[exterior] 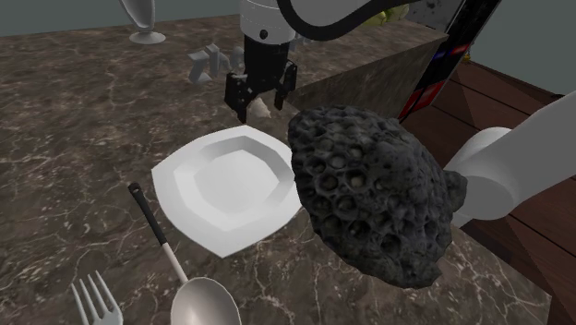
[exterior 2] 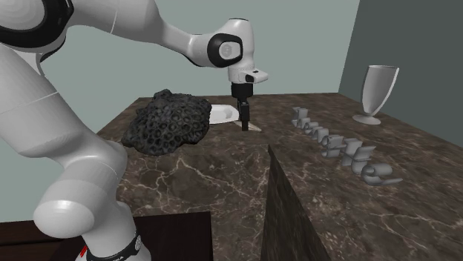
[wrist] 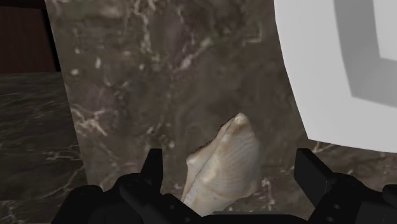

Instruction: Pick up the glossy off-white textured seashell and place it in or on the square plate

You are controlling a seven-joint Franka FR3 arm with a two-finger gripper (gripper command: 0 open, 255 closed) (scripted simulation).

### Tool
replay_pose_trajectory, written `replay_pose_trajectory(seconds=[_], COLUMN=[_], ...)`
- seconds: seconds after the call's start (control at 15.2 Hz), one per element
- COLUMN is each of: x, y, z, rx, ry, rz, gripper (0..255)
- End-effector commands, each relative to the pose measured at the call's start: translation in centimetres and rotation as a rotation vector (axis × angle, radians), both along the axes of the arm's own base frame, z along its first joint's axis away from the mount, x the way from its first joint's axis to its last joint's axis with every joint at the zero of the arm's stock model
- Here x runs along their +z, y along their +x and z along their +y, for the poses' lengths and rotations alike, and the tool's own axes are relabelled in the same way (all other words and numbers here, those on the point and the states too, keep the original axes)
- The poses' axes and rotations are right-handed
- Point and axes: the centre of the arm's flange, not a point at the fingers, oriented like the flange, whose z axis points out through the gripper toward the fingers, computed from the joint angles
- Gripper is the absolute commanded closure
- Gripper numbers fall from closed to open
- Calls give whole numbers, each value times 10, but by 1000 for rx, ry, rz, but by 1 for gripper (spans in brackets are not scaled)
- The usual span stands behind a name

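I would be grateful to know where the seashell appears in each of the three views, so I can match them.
Shoulder view: seashell upper centre, under the gripper, just beyond the white square plate.
Second exterior view: centre, at the gripper's tip, right of the plate.
Wrist view: between the open fingers, untouched.
Shared landmark: the plate beside it.

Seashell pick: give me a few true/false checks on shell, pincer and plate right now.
1. The seashell lies on the counter, off the square plate. True.
2. The pincer is shut on the seashell. False: its fingers stand apart on either side, not touching it.
3. A fork lies in the plate. False: it lies on the counter beside the spoon.
4. A dark pitted lump sits next to the plate. True.
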Motion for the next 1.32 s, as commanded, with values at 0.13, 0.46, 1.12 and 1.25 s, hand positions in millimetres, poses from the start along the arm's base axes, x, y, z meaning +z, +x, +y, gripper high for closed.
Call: replay_pose_trajectory(seconds=[0.13,0.46,1.12,1.25], x=[0,0,32,42], y=[0,0,0,0], z=[0,0,0,0], rx=[0,0,0,0], ry=[0,0,0,0], rz=[0,0,0,0], gripper=[255,255,255,255])
